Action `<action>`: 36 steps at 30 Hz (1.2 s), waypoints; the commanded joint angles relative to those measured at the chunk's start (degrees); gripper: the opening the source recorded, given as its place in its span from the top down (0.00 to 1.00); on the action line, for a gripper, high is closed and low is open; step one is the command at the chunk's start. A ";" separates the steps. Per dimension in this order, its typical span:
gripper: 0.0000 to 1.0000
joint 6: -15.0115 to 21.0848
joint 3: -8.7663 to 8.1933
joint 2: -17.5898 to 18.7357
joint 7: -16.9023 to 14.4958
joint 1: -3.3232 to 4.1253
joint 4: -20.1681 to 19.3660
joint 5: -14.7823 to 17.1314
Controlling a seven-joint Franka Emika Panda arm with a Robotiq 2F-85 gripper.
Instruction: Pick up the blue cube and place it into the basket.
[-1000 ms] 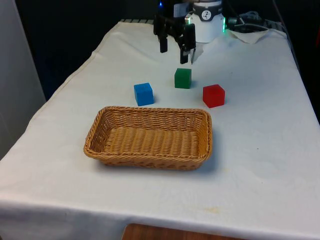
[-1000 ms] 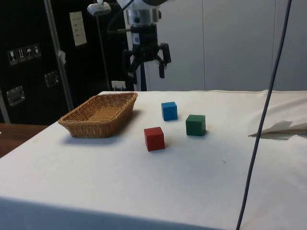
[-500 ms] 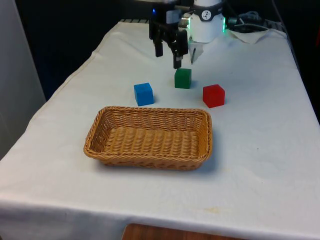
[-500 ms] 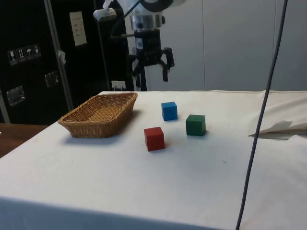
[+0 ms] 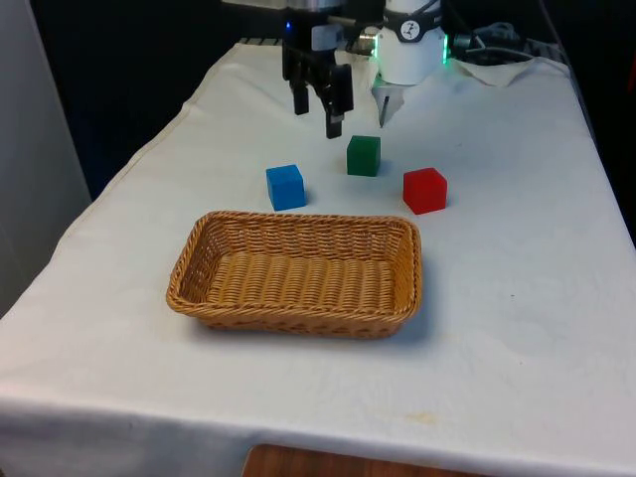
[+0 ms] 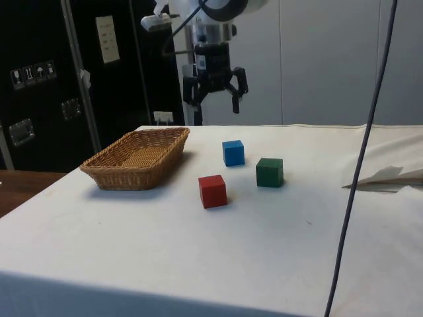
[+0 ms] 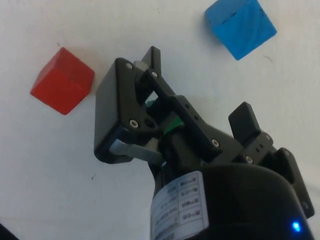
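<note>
The pincer (image 5: 320,111) is hanging released above the counter (image 5: 517,258), approaching the blue cube (image 5: 285,187) (untouched); next it needs lowering around it, avoiding the green cube (image 5: 364,155)

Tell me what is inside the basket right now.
The basket holds nothing: its woven floor shows bare in the front view. The blue cube sits on the cloth just beyond its far rim. The near wall hides only a thin strip of floor.

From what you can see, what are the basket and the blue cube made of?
The basket looks like woven wicker or rattan: tan strands in visible rows, with a braided rim and a matte look. The blue cube seems to be painted wood or foam: flat even colour, sharp edges, no gloss. I cannot tell which.
</note>
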 commanded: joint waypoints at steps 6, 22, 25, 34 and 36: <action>0.00 2.52 -0.86 2.46 -0.69 -0.63 0.06 1.49; 0.00 4.13 -3.61 6.82 -0.11 -0.86 1.32 1.95; 0.00 4.35 -3.90 6.93 0.00 -0.86 1.15 1.83; 0.00 7.73 -4.35 7.51 0.97 -0.74 -0.34 1.78; 0.00 8.88 -4.35 8.02 1.32 -0.69 -0.52 1.72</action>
